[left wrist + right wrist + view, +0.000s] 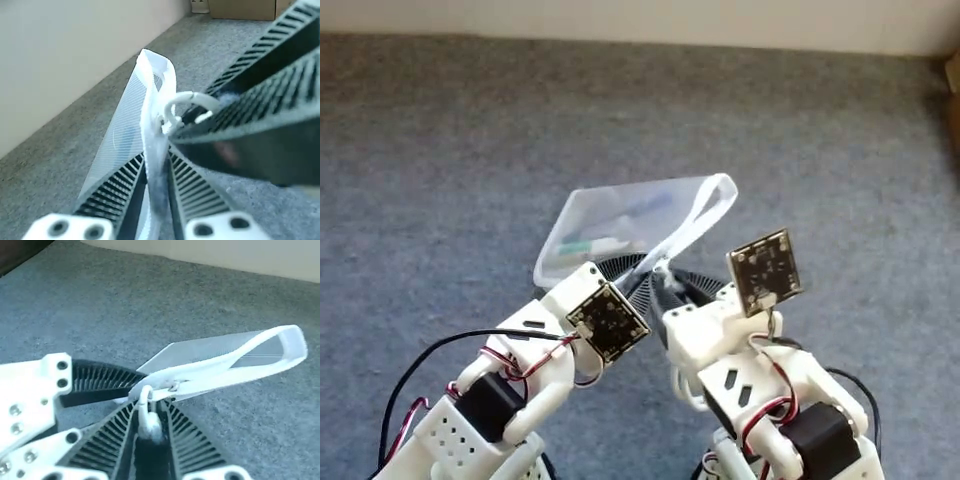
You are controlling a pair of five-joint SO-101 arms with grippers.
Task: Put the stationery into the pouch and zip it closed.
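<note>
**A:** Where is the pouch (620, 225), and how is it held?

**B:** It is found about the middle of the floor (440, 150), with its near end raised. That end is pinched along the seam by the left jaws, which are closed down on the fabric. The zip pull (146, 415) is gripped by the right jaws, drawn in tight around its white loop. The stationery (582, 243) can be made out dimly through the clear wall.

**A:** Is the zip judged closed?

**B:** No. The mouth (299, 342) is seen gaping at the far end, so most of the run is judged to be left.

**A:** How is the step best done?

**B:** The pull should be drawn straight along the zip line, away from the pinched end. That end should be held fixed so that the tape is kept taut. If the pull were lifted or dragged sideways, the pouch would likely be twisted. The slider might then be jammed, or the loop lost from the grip.

**A:** What is around, and what is in the way?

**B:** The two sets of jaws are crowded nearly together, so little room is allowed at the start. A cardboard box (242, 9) is seen by the wall (65, 60), well apart, and is not judged a hindrance.
</note>
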